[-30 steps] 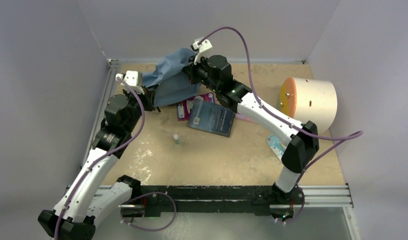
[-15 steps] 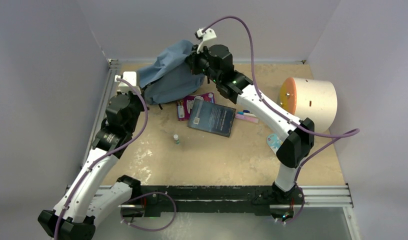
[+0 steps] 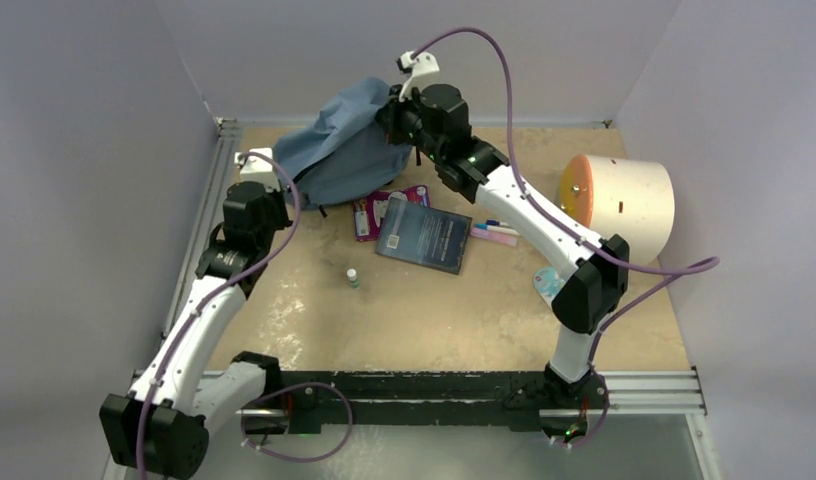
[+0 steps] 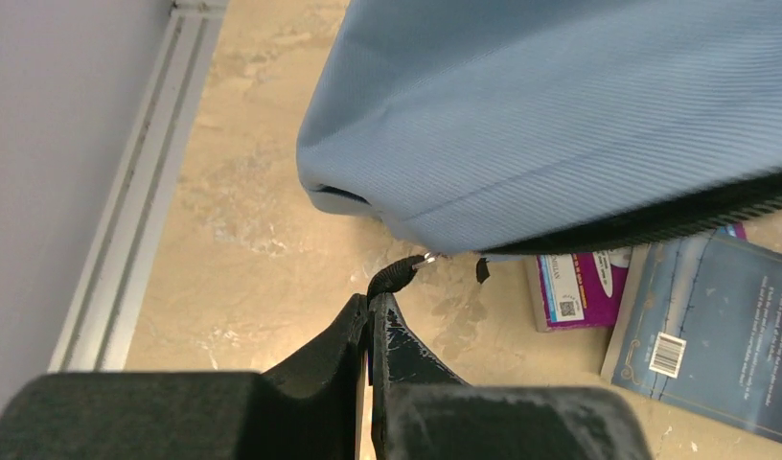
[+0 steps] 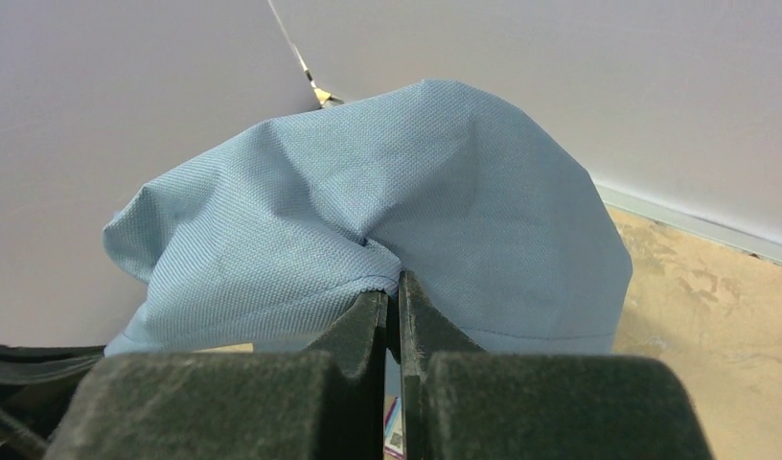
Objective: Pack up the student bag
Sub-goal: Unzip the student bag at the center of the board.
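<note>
The student bag [image 3: 336, 143], soft grey-blue fabric, hangs lifted at the back left of the table. My right gripper [image 3: 392, 118] is shut on a fold of its fabric [image 5: 368, 251], holding the bag up from its right side. In the left wrist view the bag [image 4: 560, 105] fills the top, and a black zipper pull cord [image 4: 395, 275] runs from its lower edge into my left gripper [image 4: 370, 302], which is shut on that cord. From above, my left gripper [image 3: 284, 196] sits at the bag's lower left corner.
A dark blue book [image 3: 422, 235] and a purple packet [image 3: 369, 212] lie just under the bag. Pens [image 3: 494, 232] lie to the book's right, a small bottle [image 3: 352, 277] stands in front. A white cylinder with an orange face [image 3: 619, 205] sits at the right.
The right gripper has raised the bag and shifted it slightly right. The left arm has swung down and slightly to the left, staying with the bag's lower corner.
</note>
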